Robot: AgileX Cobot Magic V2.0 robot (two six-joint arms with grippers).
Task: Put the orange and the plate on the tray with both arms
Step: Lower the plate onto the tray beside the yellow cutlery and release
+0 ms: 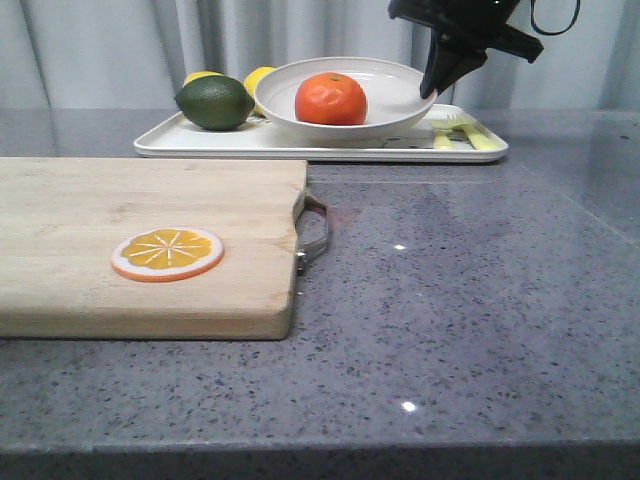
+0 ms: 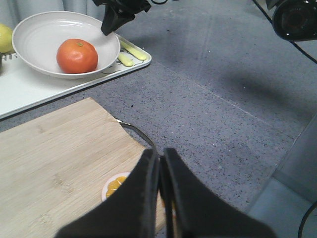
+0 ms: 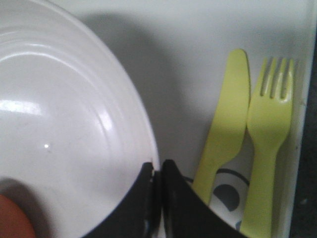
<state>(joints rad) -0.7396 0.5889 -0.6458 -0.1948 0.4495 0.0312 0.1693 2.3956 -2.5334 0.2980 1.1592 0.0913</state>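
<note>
While the front view takes in the whole grey worktop (image 1: 470,300), the right wrist view shows most closely what lies beside the plate: a yellow-green knife (image 3: 225,124) and fork (image 3: 267,144) lying side by side on the tray floor, the fork hard against the tray's rim. Largest thing on the worktop is the wooden cutting board (image 1: 150,250) at the near left, its metal handle (image 1: 315,235) poking off its right edge, an orange slice (image 1: 167,253) lying flat near its front. Right of the board, wide bare worktop runs to the near and right edges.

Along the far edge sits the white tray (image 1: 320,145). On it, the plate (image 1: 390,95) fills the middle, and the orange (image 1: 331,99) sits inside the plate, left of its centre. A green avocado (image 1: 215,102) crowds the plate's left rim, with yellow lemons (image 1: 258,82) tucked behind it.

Right gripper (image 1: 432,92) hangs at the plate's right rim; up close its fingers (image 3: 171,198) are closed on that rim, holding it. Left gripper (image 2: 160,163), seen only in its own wrist view, hovers over the board's right end near the slice, fingertips together, nothing between them.
</note>
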